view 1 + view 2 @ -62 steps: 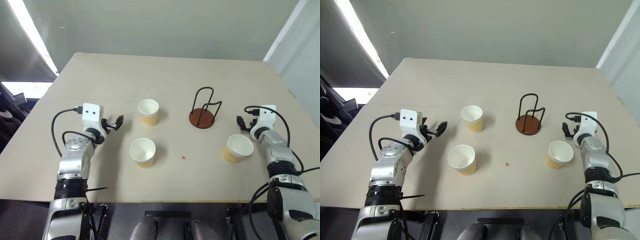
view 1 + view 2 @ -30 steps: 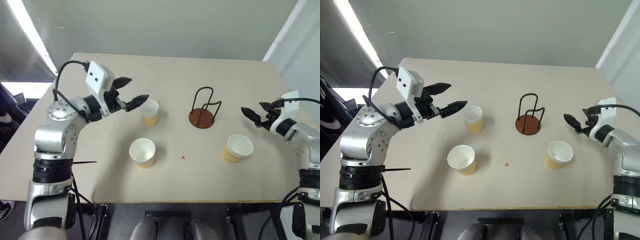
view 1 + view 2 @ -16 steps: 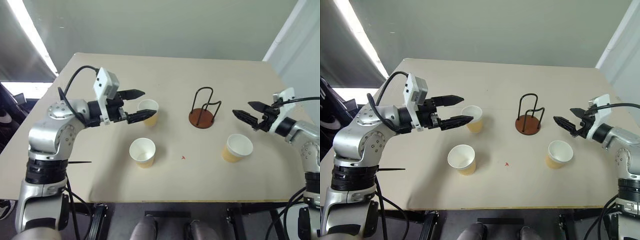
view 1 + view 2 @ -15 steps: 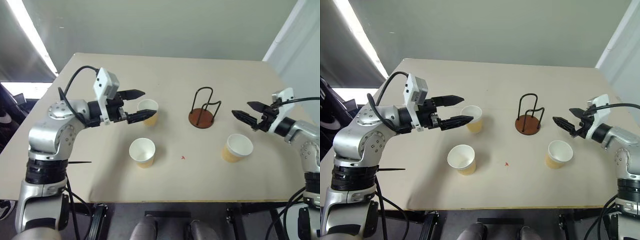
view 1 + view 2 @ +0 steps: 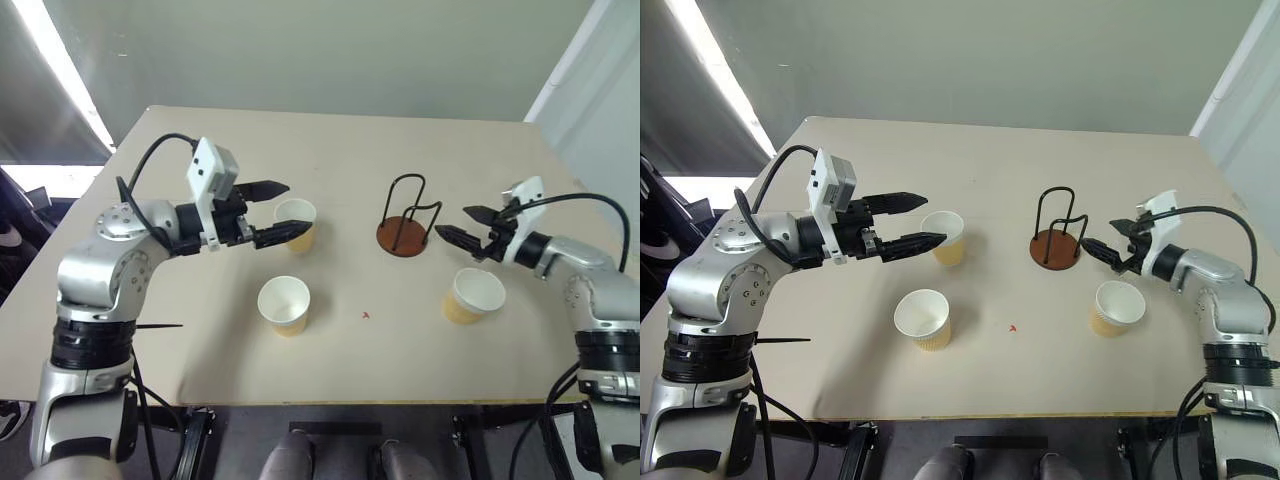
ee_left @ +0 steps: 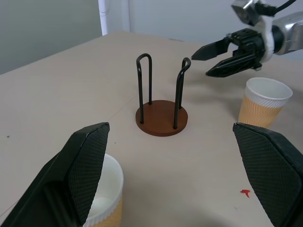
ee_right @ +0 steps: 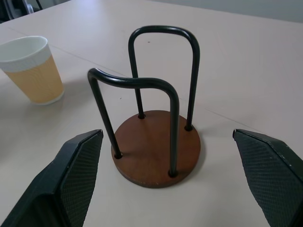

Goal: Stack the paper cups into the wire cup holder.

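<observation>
- Three paper cups stand upright on the table (image 5: 200, 370), well apart from one another, each showing a white inside with nothing in it.
- One far cup (image 5: 295, 223) sits left of the centre; the near cup (image 5: 284, 305) sits closer to the table's front edge, below it in the head view.
- The right-hand cup (image 5: 474, 296) stands on the right, nearer the front than the wire cup holder (image 5: 405, 218).
- That holder, a round reddish-brown disc with two black wire loops rising from it, stands upright right of centre and holds no cup.
- The left gripper (image 5: 278, 212) hangs above the table with its two black fingers spread wide; its lower finger crosses in front of the far cup, whether it touches I cannot tell.
- The right gripper (image 5: 465, 224) hangs just right of the holder and behind the right-hand cup, fingers apart, gripping nothing, pointing at the loops.
- A small red mark (image 5: 366, 316) lies on the pale beige tabletop between the near cup and the right-hand cup.
- Behind the table is a plain grey-green wall, with a bright strip of light at the upper left.
</observation>
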{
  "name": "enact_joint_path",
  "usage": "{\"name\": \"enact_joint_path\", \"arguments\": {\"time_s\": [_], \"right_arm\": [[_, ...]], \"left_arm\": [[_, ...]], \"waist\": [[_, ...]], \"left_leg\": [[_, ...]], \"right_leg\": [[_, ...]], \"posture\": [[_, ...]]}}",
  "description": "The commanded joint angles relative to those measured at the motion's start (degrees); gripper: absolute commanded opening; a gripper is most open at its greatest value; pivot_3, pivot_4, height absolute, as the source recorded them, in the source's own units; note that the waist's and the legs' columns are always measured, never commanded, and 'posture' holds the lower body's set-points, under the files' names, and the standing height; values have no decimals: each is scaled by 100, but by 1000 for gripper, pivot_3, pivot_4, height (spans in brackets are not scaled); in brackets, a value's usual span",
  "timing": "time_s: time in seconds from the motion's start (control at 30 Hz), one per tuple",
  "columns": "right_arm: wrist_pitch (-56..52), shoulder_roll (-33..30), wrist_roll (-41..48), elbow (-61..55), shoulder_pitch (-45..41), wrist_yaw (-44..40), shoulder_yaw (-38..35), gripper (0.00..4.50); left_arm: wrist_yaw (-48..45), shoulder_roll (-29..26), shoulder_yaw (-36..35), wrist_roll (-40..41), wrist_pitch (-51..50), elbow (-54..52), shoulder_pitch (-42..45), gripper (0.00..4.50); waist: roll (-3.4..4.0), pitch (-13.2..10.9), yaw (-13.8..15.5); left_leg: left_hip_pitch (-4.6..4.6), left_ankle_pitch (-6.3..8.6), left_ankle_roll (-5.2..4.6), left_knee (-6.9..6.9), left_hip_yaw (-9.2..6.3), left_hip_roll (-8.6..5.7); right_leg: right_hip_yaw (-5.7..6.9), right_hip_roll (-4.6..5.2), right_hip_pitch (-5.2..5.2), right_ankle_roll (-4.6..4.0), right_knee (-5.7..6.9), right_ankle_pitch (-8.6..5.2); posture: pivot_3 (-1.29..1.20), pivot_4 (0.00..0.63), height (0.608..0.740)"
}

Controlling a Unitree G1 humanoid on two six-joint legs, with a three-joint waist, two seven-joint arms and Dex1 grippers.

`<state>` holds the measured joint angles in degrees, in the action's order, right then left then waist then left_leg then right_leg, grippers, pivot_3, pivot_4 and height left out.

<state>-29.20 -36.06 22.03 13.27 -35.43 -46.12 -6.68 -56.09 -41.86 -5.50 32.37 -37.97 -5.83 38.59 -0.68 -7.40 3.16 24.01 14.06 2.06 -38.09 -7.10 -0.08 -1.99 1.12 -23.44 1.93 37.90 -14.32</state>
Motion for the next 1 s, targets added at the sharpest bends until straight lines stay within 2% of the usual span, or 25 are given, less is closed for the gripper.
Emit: {"name": "enact_joint_path", "arguments": {"time_s": [0.03,0.47,0.57,0.9,0.93,1.0], "right_arm": [[280,19,-132,183,-242,-33,12,4481],[939,413,-621,1268,-833,12,257,4481],[1036,458,-684,1417,-924,59,231,3896],[1116,563,-713,1520,-1007,139,180,253],[1101,568,-706,1479,-990,136,177,46],[1061,568,-677,1396,-970,111,167,46]], "left_arm": [[-16,-81,-90,38,63,-198,30,4500],[29,-96,-77,5,65,-262,-20,4500],[30,-94,-69,-4,68,-254,-17,4500],[-39,-130,-74,-5,47,-193,-40,4500],[-49,-139,-79,2,40,-196,-47,4500],[-73,-152,-78,19,17,-201,-52,4500]], "waist": [[0,0,6],[0,0,8],[0,0,5],[0,0,5],[1,0,4],[0,0,3]], "left_leg": [[1,0,0,0,0,0],[2,0,1,2,-1,0],[1,0,1,2,-1,0],[2,0,2,3,-1,0],[2,0,2,3,-1,0],[2,0,2,3,-1,0]], "right_leg": [[0,0,0,0,0,0],[2,0,-1,0,1,0],[2,0,-2,-1,2,0],[2,1,-2,-1,1,0],[3,1,-2,-1,1,0],[2,1,-2,-1,1,0]], "posture": [[0,150,740],[0,150,740],[0,150,740],[0,150,740],[0,150,740],[0,150,740]]}}
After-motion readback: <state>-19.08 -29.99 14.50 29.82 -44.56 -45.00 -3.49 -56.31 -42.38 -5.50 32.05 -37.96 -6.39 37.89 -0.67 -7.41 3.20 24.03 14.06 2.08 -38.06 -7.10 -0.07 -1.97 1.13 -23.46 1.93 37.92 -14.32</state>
